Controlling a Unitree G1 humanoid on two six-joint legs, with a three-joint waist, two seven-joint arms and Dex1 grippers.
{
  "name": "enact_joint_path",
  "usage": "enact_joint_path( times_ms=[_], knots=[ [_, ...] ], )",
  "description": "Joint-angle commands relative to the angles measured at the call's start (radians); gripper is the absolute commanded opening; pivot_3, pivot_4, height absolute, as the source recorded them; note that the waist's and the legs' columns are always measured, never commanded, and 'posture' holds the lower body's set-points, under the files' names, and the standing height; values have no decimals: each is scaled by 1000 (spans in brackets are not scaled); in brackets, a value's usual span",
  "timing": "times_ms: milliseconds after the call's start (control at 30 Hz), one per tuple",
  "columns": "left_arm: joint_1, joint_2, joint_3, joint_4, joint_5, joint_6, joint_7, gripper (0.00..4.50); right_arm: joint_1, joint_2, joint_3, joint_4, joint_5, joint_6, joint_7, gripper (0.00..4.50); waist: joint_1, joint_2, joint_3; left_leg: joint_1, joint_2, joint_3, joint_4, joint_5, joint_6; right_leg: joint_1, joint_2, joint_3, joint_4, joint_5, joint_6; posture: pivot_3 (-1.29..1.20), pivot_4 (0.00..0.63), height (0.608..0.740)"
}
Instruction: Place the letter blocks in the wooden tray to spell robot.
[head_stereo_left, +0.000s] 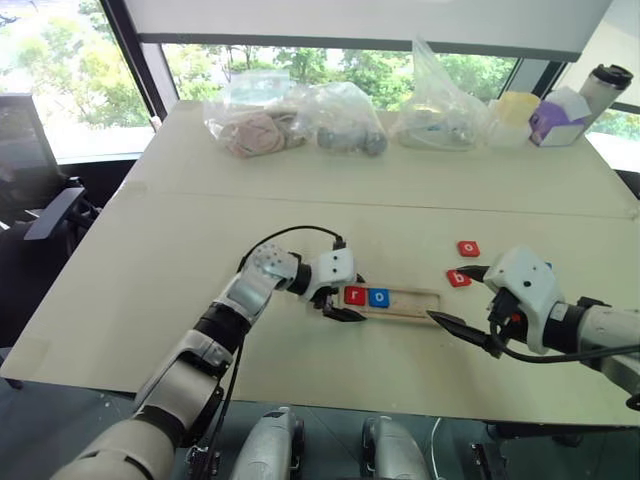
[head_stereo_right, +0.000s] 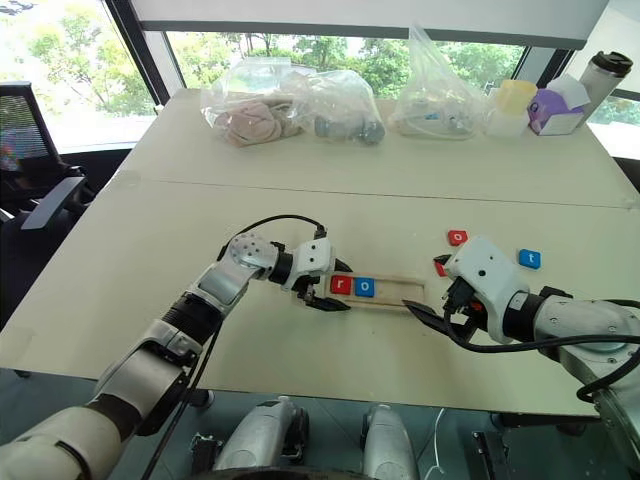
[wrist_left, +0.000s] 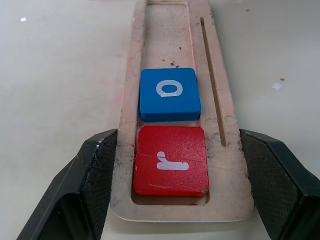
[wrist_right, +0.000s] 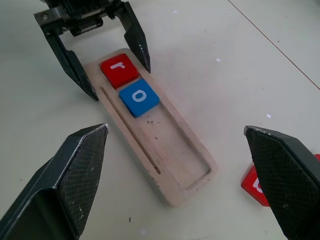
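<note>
The wooden tray (head_stereo_left: 412, 304) lies on the table in front of me. A red "r" block (head_stereo_left: 355, 295) sits in its left end slot, with a blue "o" block (head_stereo_left: 379, 297) right beside it. My left gripper (head_stereo_left: 343, 303) straddles the tray's left end, one finger against each long side, shut on it. My right gripper (head_stereo_left: 450, 294) hovers open and empty just past the tray's right end. A red "b" block (head_stereo_left: 458, 278) lies by its upper finger, a red "o" block (head_stereo_left: 468, 248) farther back, and a blue "t" block (head_stereo_right: 529, 259) to the right.
Clear plastic bags (head_stereo_left: 290, 120) with items line the far edge of the table, beside a yellow container (head_stereo_left: 518, 108), a purple box (head_stereo_left: 553, 122) and a tumbler (head_stereo_left: 606, 88). An office chair (head_stereo_left: 40, 190) stands off the table's left side.
</note>
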Motion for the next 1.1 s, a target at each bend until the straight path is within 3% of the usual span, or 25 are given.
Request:
enact_joint_path(
  times_ms=[33,333,400,433,833,1100],
  knots=[
    [12,-14,-23,-39,15,36,28,3176,-18,6,6,-22,5,-8,-6,4500,0,0,0,0,0,0,0,0,0,0,0,0,0,0,0,0,150,740],
    [25,-16,-33,-85,8,72,28,3176,-38,7,32,-8,0,-14,-8,4500,-1,0,0,0,0,0,0,0,0,-1,0,0,0,0,0,0,150,740],
    [24,-16,-34,-86,6,70,29,4215,-39,9,37,-7,-2,-16,-9,4500,-1,0,0,0,0,0,0,0,0,-1,0,0,0,0,0,0,150,740],
    [24,-15,-34,-87,5,70,28,4482,-39,10,39,-7,-3,-17,-10,4500,-1,-1,0,0,0,0,-1,0,0,-1,0,0,0,0,0,0,150,740],
    [34,35,30,-226,-89,170,-15,4482,-39,20,45,15,-3,-24,-7,4500,-17,-1,1,-4,1,0,-1,0,0,-5,-1,0,0,-1,1,0,150,740],
    [67,203,179,-521,-275,386,-58,4482,-158,81,33,99,29,48,-82,4500,-30,-1,1,-14,3,-1,0,1,-2,-16,2,0,3,3,8,0,150,740]
  ],
)
